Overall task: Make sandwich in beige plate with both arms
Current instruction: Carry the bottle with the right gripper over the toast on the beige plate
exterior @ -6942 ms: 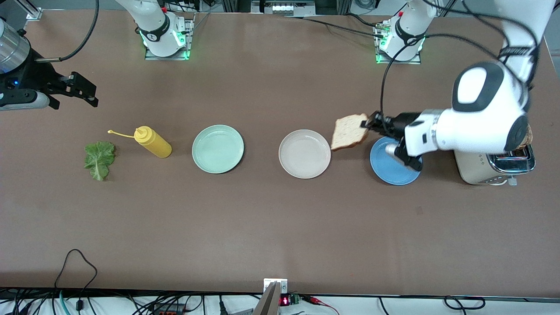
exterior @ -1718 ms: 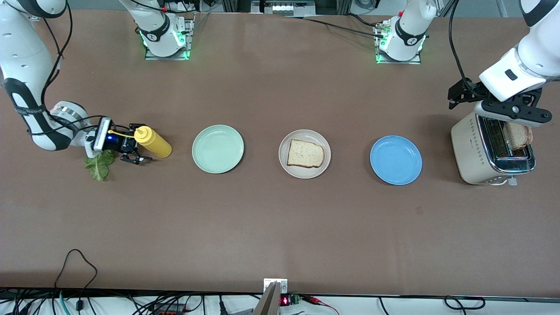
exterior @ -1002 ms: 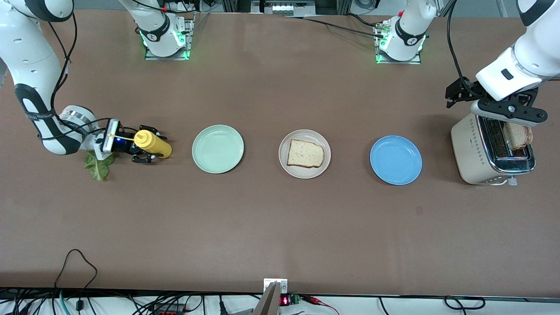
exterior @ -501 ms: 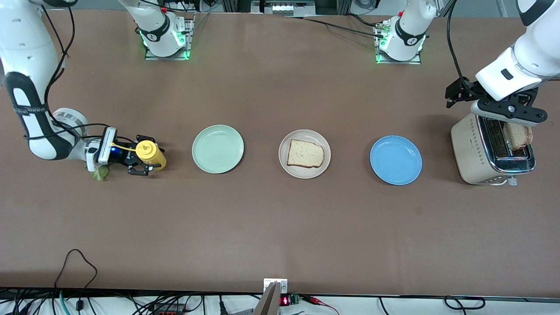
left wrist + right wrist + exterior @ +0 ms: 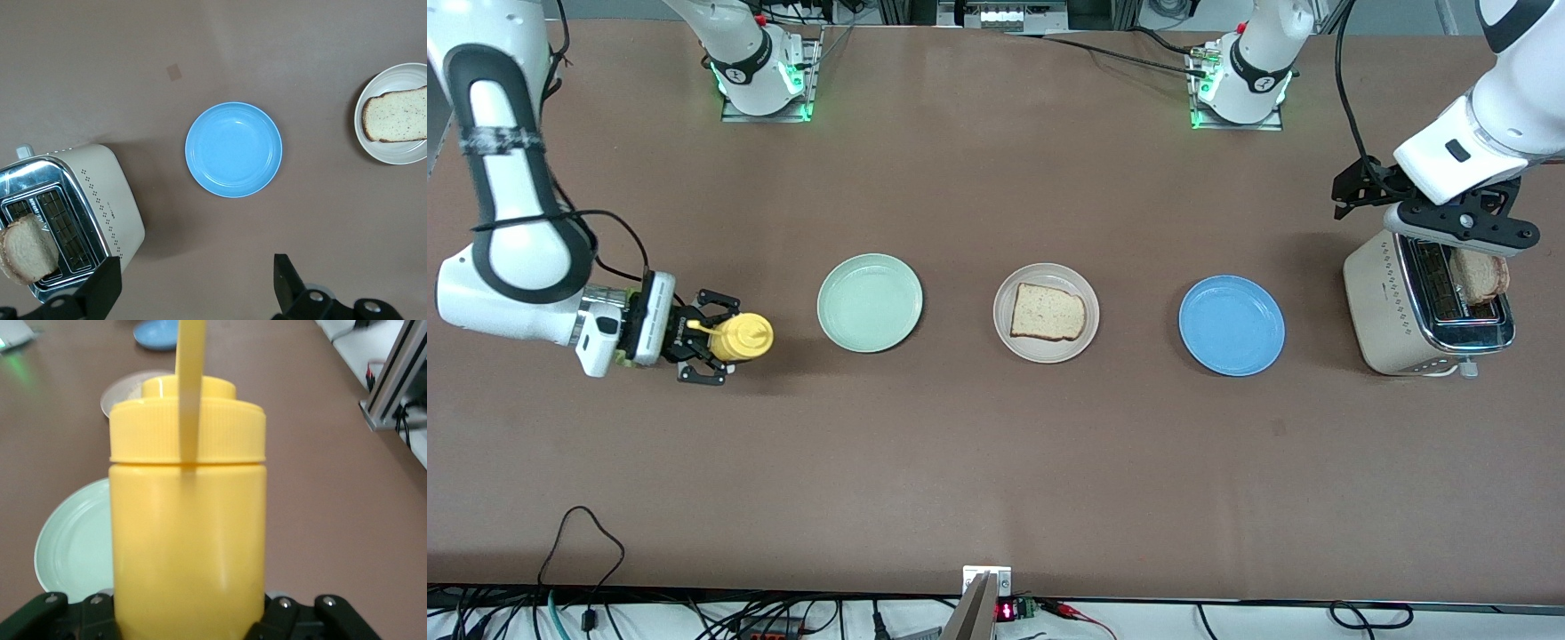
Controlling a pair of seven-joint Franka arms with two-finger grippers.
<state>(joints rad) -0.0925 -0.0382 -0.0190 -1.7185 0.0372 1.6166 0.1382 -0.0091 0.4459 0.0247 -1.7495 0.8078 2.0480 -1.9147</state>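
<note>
**Sam:** Where is the sandwich?

**Mia:** Only one bread slice [image 5: 1048,312] is down. It lies flat in the beige plate [image 5: 1047,345], in the middle of the front view. A second bread slice [image 5: 1478,275] sticks up out of the toaster [image 5: 1383,307], at the right edge of that view.

**Sam:** What is next to the plate?

**Mia:** A blue plate [image 5: 1232,325] sits between it and the toaster. A mint-green plate [image 5: 870,302] sits toward the right arm's end of the worktop [image 5: 996,480].

**Sam:** What is the right gripper [image 5: 710,337] doing?

**Mia:** It is at the middle left of the front view, beside the mint-green plate. Its fingers [image 5: 716,298] are closed around a yellow squeeze bottle [image 5: 742,337]. In the right wrist view the bottle fills the middle, standing tall between the fingers.

**Sam:** And the left gripper [image 5: 197,288]?

**Mia:** It hangs over the toaster, at the upper right of the front view. Its fingers [image 5: 103,288] are spread wide and hold nothing. They show at the bottom of the left wrist view.
</note>
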